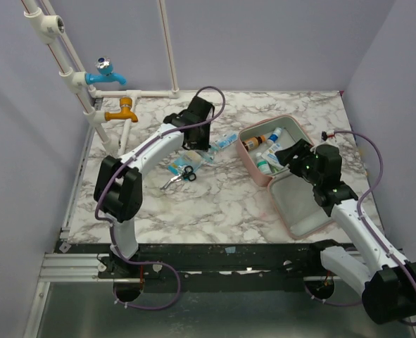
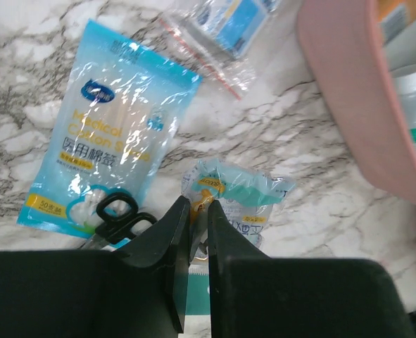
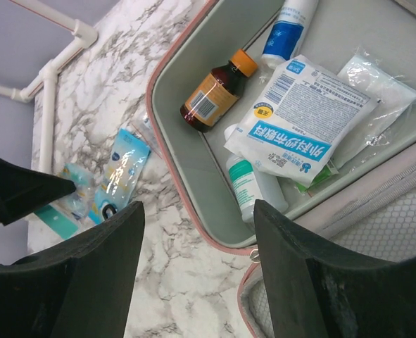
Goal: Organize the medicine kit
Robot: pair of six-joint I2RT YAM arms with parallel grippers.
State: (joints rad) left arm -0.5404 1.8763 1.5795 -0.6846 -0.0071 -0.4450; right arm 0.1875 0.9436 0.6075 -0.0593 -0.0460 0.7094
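The medicine kit [image 1: 303,204] lies open at the right, pink outside [image 2: 348,91] and pale grey inside [image 3: 186,151]. Its far half holds a brown bottle [image 3: 215,91], a green-labelled bottle [image 3: 253,186], a white tube [image 3: 288,28] and a blue-white sachet [image 3: 303,123]. My left gripper [image 1: 196,137] [image 2: 197,204] is shut on the edge of a small clear sachet with teal contents [image 2: 243,197], left of the kit. My right gripper [image 1: 292,156] [image 3: 197,211] hangs open above the kit's near rim, holding nothing.
A light blue cotton swab bag [image 2: 116,127], black-handled scissors [image 1: 179,176] [image 2: 116,215] and a clear zip bag [image 1: 225,141] [image 2: 222,28] lie on the marble beside the left gripper. White pipes with a blue tap [image 1: 105,70] and an orange tap [image 1: 123,109] stand at the back left.
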